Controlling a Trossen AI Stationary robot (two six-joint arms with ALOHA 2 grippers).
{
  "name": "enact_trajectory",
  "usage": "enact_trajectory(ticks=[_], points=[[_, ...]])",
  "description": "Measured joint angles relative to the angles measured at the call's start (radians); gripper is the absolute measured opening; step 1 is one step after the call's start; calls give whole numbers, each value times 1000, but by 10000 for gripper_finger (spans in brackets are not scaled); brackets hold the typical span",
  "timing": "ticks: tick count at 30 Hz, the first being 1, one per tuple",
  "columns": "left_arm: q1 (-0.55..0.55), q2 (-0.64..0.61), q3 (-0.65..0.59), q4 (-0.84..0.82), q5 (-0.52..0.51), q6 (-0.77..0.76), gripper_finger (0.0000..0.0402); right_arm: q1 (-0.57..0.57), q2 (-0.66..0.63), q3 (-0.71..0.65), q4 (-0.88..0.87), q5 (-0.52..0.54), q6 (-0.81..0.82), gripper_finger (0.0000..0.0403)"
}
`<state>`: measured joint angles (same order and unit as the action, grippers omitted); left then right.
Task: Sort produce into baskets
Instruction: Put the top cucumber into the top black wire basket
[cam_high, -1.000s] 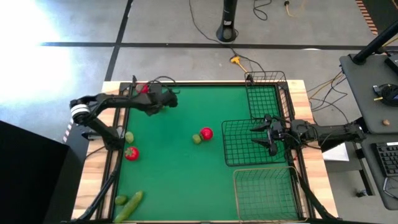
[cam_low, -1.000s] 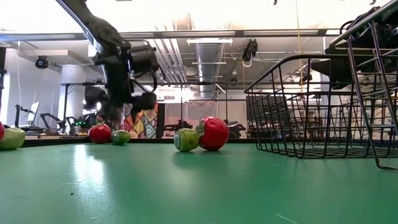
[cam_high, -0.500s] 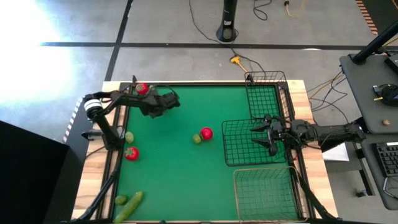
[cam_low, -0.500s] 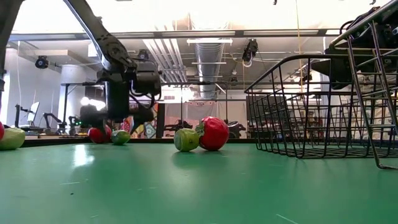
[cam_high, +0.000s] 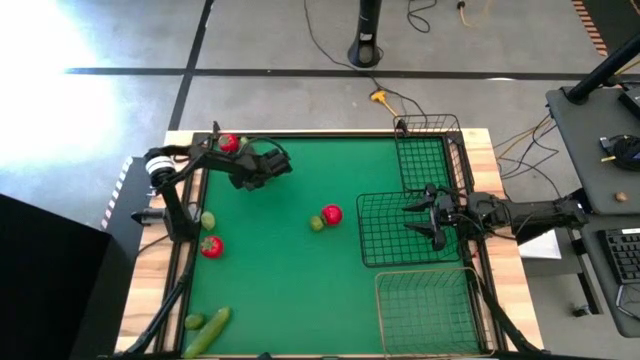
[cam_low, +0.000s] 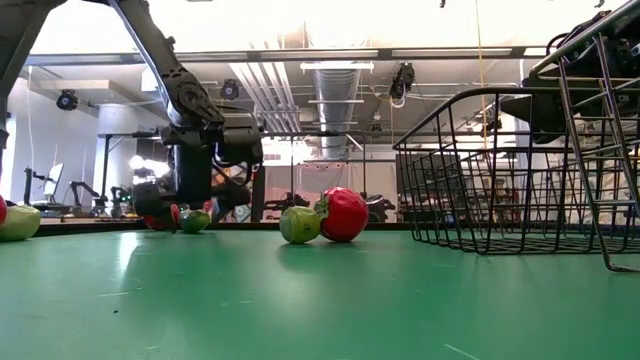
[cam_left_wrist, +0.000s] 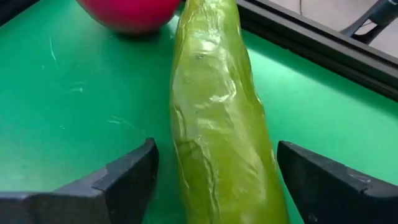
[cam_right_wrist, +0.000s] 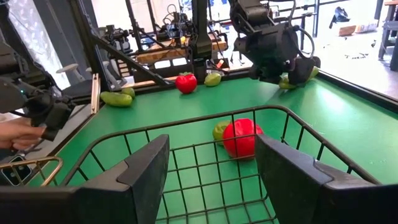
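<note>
Cucumber, long, green and glossy (cam_left_wrist: 221, 124), lies on the green bench (cam_high: 280, 270) straight between the two dark fingers (cam_left_wrist: 121, 180) of the left tool (cam_high: 262, 166); the fingers stand apart on both sides of it and do not touch it, so this tool is released. Just past the tool tip, beside the far end of the cucumber, sits a round red fruit (cam_left_wrist: 127, 12) at the back edge of the bench (cam_high: 229, 143).

Farther from the left tool, toward the middle of the bench, another round red fruit (cam_high: 332, 213) touches a small round yellow-green fruit (cam_high: 316, 223). In front of the left arm, near the side rail, there is a third red fruit with green top (cam_high: 210, 246) and one more yellow-green fruit (cam_high: 207, 219). At the front corner lie a second green cucumber (cam_high: 208, 331) and a small yellow-green fruit (cam_high: 194, 321).

The right tool (cam_high: 432, 217) hangs over the larger square basket of dark wire (cam_high: 385, 228), its fingers (cam_right_wrist: 143, 171) partly apart with nothing between them. Beyond this tool stands the narrow dark wire basket (cam_high: 420, 160); on its other side is the paler metallic wire basket (cam_high: 420, 310). All three baskets hold no produce.
</note>
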<state>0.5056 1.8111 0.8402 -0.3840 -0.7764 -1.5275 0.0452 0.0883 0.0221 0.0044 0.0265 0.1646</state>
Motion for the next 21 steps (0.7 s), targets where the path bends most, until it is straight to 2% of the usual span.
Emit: enact_trajectory(ticks=[3,9,15,18,21], points=[[0,0,0,-1,10,1,273,0,0,0,0,0,0,228],[-7,-5,0,0,53,6,148,0,0,0,0,0,0,228],[-83,-45,48,0,139,52,144,0,0,0,0,0,0,228],[-143,-64,126,-4,129,147,144,0,0,0,0,0,0,228],[-206,-60,235,-84,106,197,144,0,0,0,0,0,0,228]])
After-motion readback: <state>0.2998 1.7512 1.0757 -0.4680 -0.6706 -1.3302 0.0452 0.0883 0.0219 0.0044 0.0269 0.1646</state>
